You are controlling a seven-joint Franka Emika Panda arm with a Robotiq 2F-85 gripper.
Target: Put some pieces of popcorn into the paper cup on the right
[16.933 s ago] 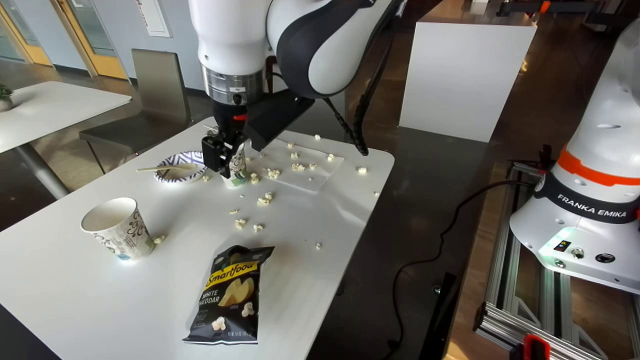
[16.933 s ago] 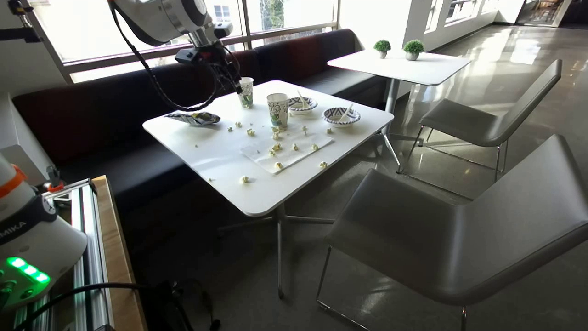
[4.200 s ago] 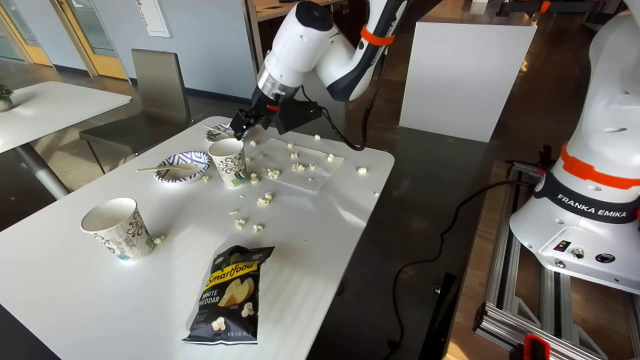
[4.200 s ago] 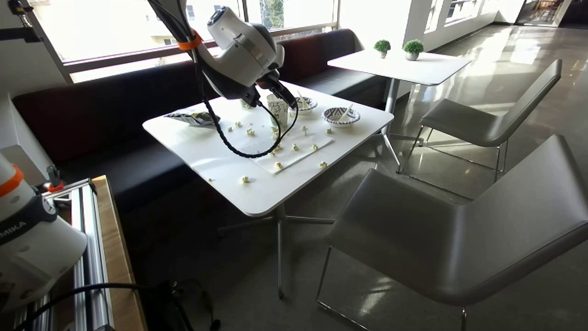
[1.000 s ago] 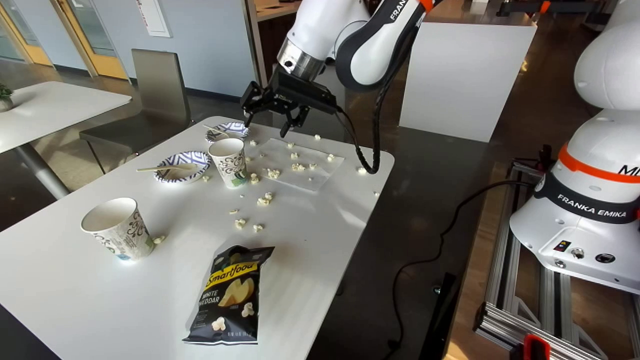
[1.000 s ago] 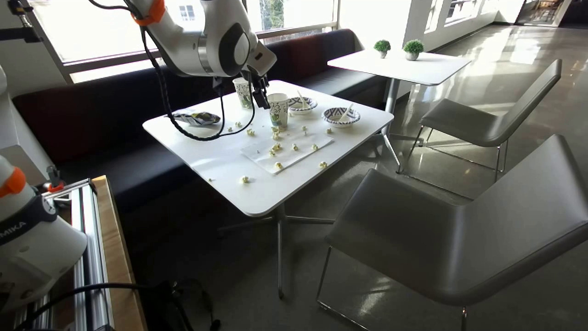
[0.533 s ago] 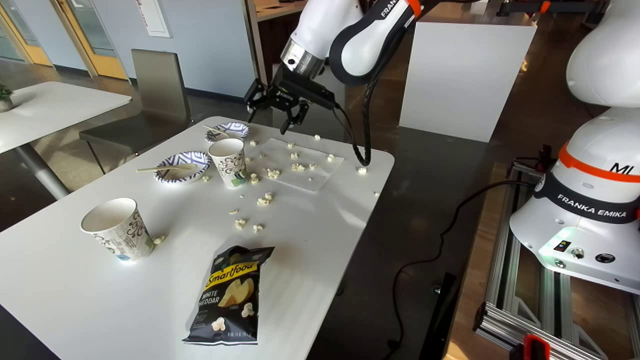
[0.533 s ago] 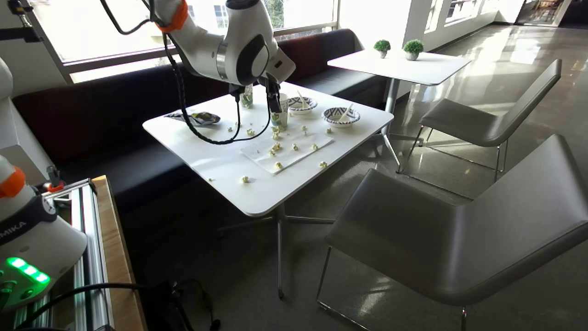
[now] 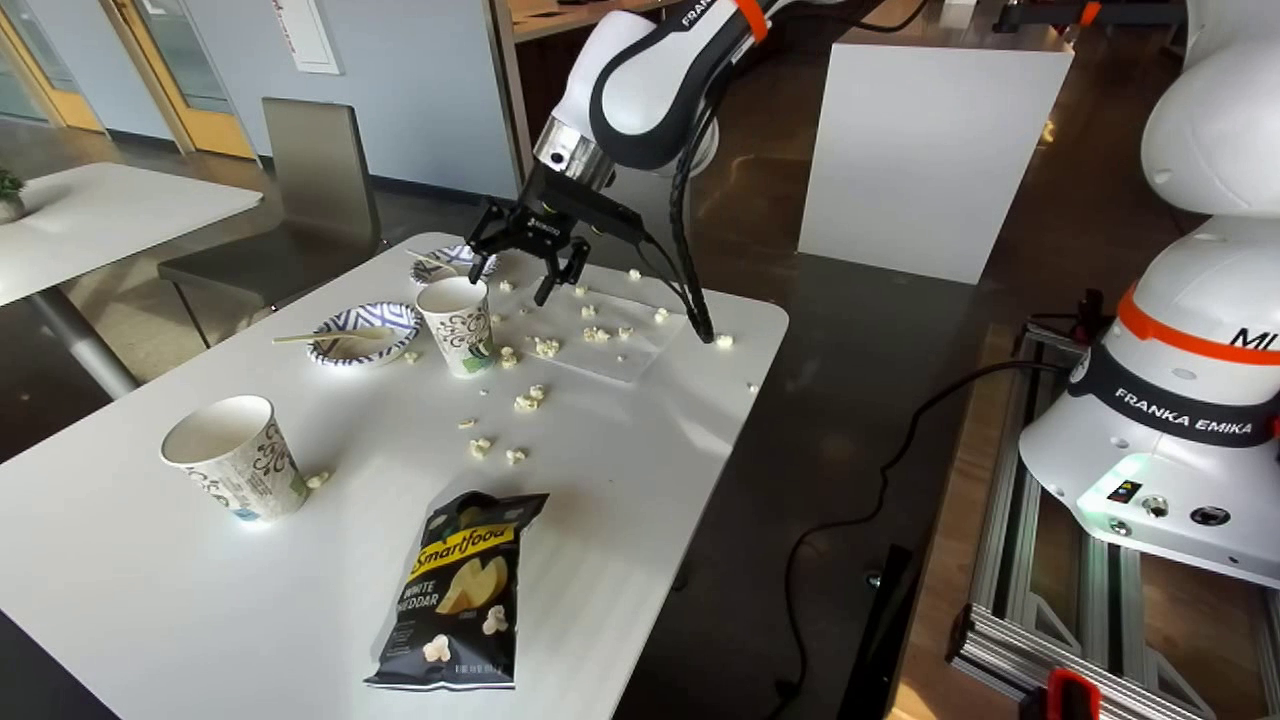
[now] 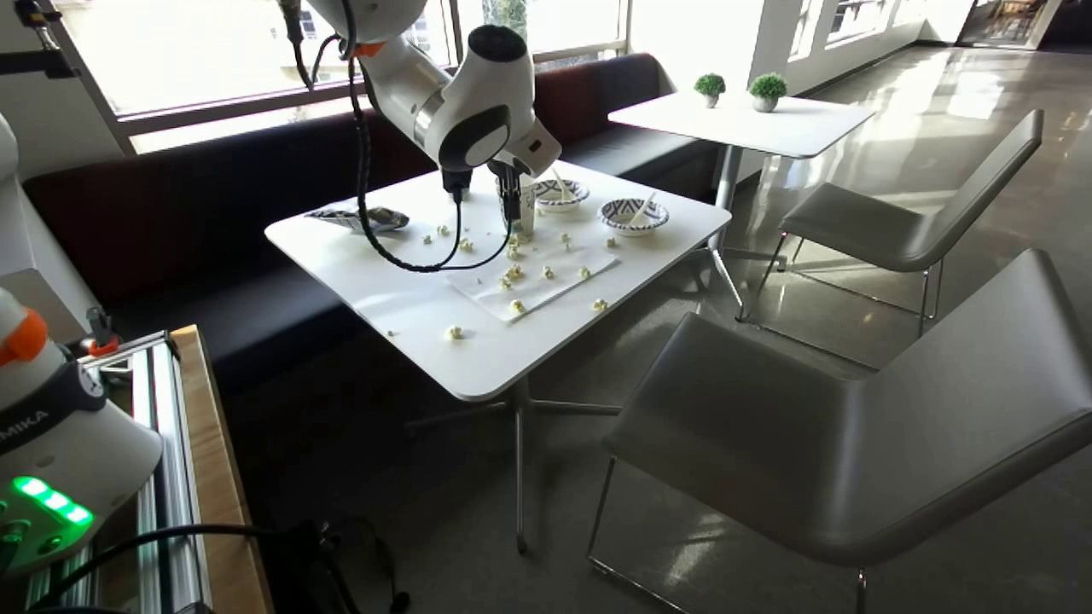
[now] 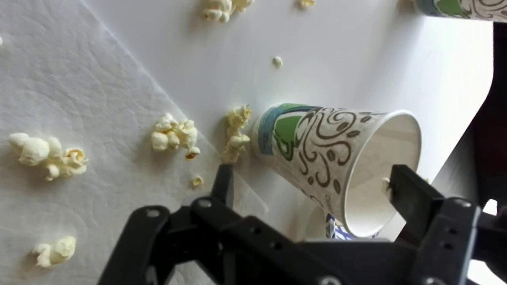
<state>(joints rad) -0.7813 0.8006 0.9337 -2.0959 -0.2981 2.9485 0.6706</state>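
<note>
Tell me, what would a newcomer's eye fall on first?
Probably the white robot arm stretched over the table, its open gripper near a patterned paper cup. Popcorn pieces strewn on and around a paper sheet come next. Then the Smartfood bag, low in an exterior view.

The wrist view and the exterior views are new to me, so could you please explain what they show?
The machine is a robot arm ending in a black two-fingered gripper. The exterior views are taken from two places outside the robot; the wrist view is filmed from the arm's wrist, so black fingers show in its lower part. On the white table lie pieces of popcorn, some on a thin white sheet, and a snack bag. A patterned paper cup stands near the gripper, a similar cup farther off. There are also a patterned bowl and a matching bowl. The gripper's jaws stand open, and I see nothing held between them.
</note>
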